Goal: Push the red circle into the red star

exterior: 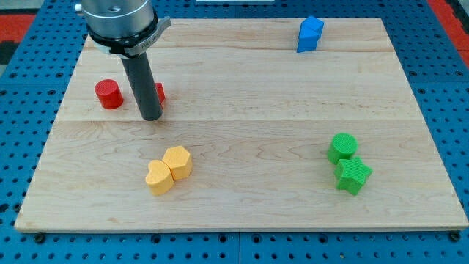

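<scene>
No jaws on this rig, just a dark rod. My tip sits on the pale wooden counter at the view's upper left. Small red plastic circle is just to the view's left of the rod, apart from it. Red star block is mostly hidden behind the rod, touching or nearly so; shape can't be confirmed. Rod stands in front of the star.

My tip ends a smooth, dark grey cylindrical rod. Above it sits a wider silver-grey collar with a dark clamping band.
</scene>
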